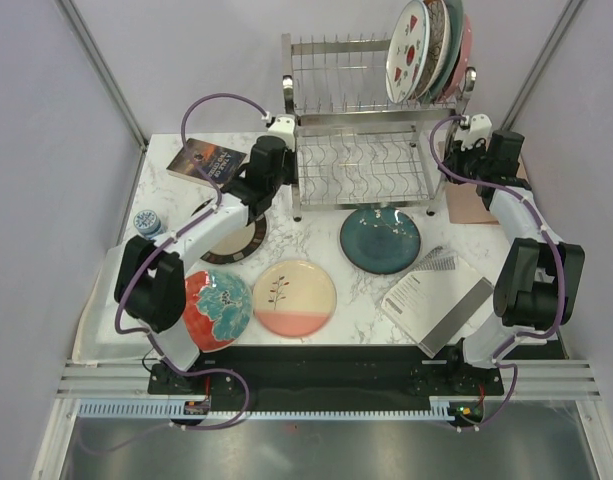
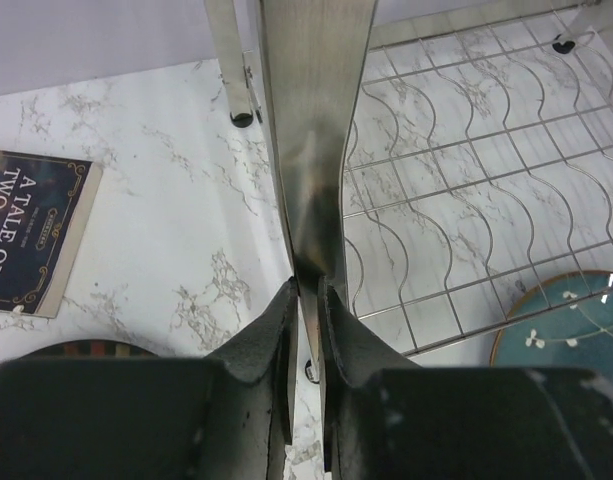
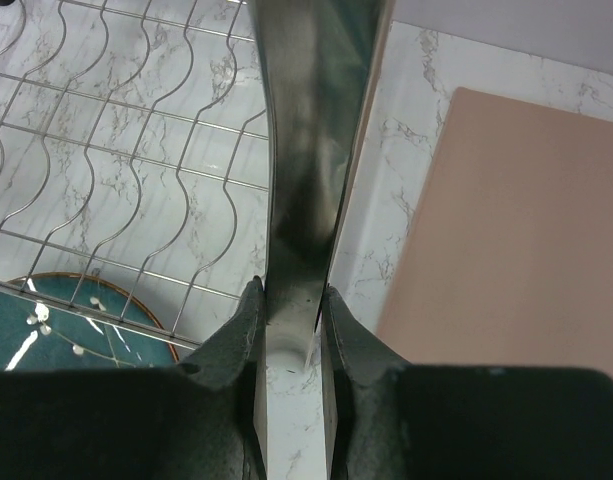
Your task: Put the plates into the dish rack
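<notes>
The silver wire dish rack stands at the back of the table, with several plates upright in its top tier at the right. Four plates lie flat in front: teal, cream-and-pink, red with a teal flower, and cream with a dark brown rim, half under my left arm. My left gripper is shut on the rack's left upright strip. My right gripper is shut on the right upright strip.
A dark book lies at the back left, and a small blue-white cup stands near the left edge. A white-and-grey booklet lies at the front right. A pink board sits right of the rack.
</notes>
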